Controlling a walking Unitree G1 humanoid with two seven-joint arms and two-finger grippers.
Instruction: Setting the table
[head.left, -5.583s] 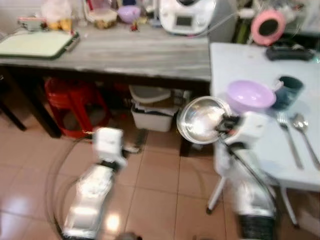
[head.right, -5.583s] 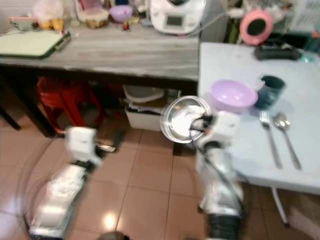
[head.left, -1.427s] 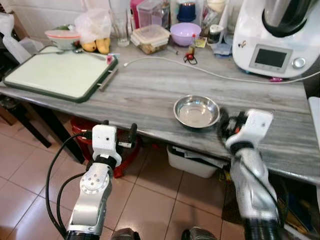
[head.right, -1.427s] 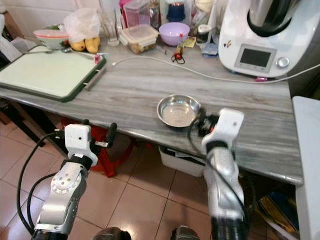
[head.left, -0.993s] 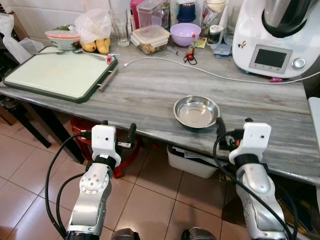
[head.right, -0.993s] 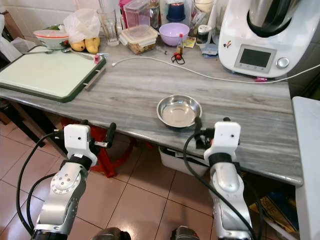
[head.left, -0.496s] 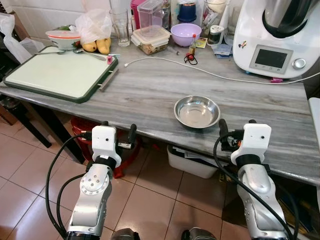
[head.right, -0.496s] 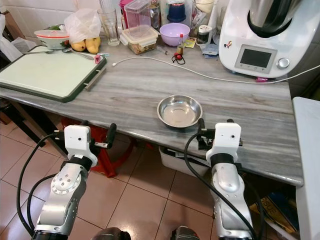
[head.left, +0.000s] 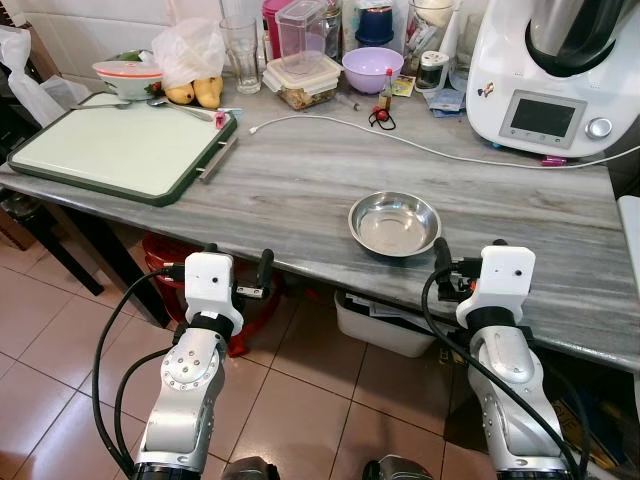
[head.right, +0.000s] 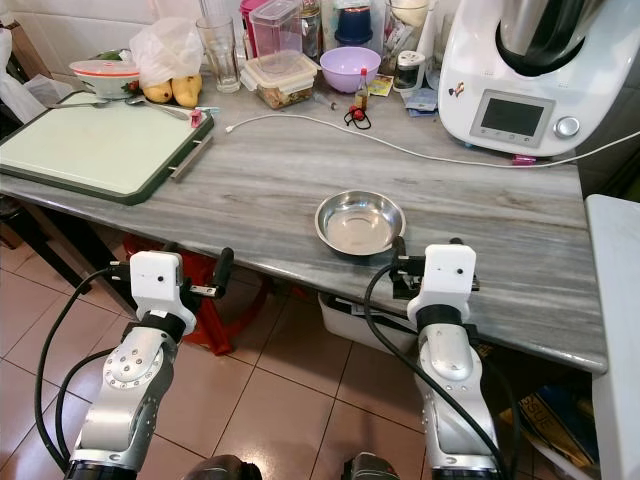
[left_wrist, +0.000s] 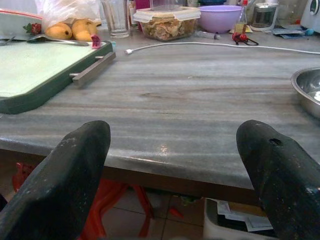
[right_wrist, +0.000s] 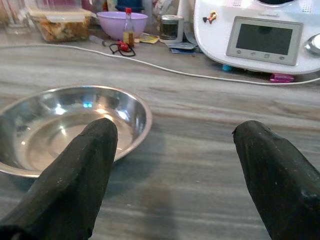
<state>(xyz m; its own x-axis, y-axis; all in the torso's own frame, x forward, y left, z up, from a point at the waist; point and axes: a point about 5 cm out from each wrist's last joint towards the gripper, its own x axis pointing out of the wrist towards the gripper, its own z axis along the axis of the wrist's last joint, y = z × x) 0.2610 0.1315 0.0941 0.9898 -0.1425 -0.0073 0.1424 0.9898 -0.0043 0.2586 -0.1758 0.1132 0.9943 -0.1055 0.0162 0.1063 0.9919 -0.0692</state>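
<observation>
**Steel bowl sits on the worktop, both grippers empty at the front edge**

While the grey, wood-grained worktop (head.left: 300, 180) stretches across the head views, the steel bowl (head.left: 393, 223) rests upright on it near the front edge, empty and shiny inside. The right gripper (right_wrist: 170, 165) hangs just inside that edge at about 4 o'clock from the bowl, its jaws spread wide and holding nothing; in the right wrist view one black finger (right_wrist: 75, 170) overlaps the bowl's near rim, but whether it touches cannot be told. The left gripper (left_wrist: 175, 170) is level with the front edge too, well to the bowl's 8 o'clock, its jaws likewise spread wide and empty, with bare worktop between the fingers.

At the worktop's 10 o'clock corner lies a pale cutting board (head.left: 115, 145) in a dark green frame with a metal handle on its right side. Behind it are a plastic bag (head.left: 188, 52) with yellow fruit (head.left: 192, 94) beside it, a drinking glass (head.left: 240, 55) and a lidded food container (head.left: 303, 78). A purple bowl (head.left: 372, 68) stands at 12 o'clock from the steel bowl, with a small red-capped bottle (head.left: 384, 90) just in front. A white cable (head.left: 440, 152) runs across the worktop toward a white kitchen machine (head.left: 555, 75) at 2 o'clock. Below the worktop are a red stool (head.left: 165, 255) and a white bin (head.left: 385, 320) on the tiled floor (head.left: 60, 340).
</observation>
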